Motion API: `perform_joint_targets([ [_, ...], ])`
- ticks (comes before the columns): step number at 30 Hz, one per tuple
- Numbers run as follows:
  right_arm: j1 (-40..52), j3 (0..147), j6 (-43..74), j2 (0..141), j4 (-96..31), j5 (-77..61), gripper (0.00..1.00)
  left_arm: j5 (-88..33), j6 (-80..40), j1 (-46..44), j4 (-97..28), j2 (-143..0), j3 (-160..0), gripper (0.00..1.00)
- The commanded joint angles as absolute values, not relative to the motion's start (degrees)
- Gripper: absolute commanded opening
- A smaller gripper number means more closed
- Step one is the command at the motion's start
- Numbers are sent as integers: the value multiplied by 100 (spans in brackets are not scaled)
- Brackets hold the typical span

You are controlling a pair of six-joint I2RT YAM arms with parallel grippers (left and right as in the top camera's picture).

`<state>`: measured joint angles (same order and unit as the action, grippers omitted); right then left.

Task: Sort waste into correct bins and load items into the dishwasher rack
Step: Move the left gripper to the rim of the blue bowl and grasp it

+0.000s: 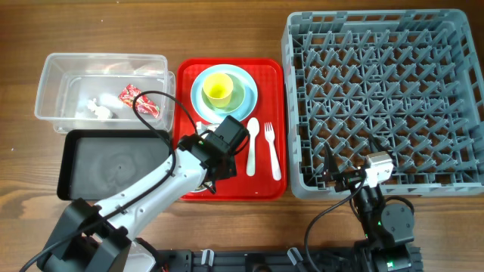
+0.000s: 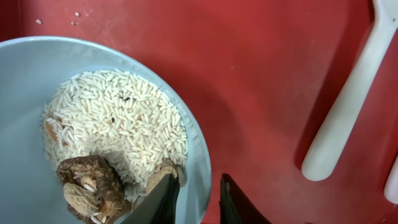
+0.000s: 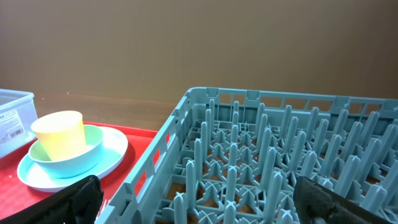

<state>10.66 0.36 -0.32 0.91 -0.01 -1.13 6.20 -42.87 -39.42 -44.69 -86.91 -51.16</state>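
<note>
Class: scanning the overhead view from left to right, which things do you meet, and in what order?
crumpled white tissue → red snack wrapper → yellow cup → white spoon → white fork → dishwasher rack

At my left wrist the small bowl (image 2: 22,87) runs off the left and bottom edges, and my left gripper (image 2: 196,202) is cut there too (pinching the rim or not, I cannot tell). Overhead, my left arm (image 1: 151,185) hides this bowl.
</note>
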Motion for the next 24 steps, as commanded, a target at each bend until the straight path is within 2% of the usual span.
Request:
perform_joint_targets([
  [1,1041,30,-64,82,25,-137,100,694,-4244,-4088,-4436,-8713,-5057,23],
  [24,1041,30,-64,82,25,-137,100,1015,-4244,-4303,-4351,-8715,-4998,16],
])
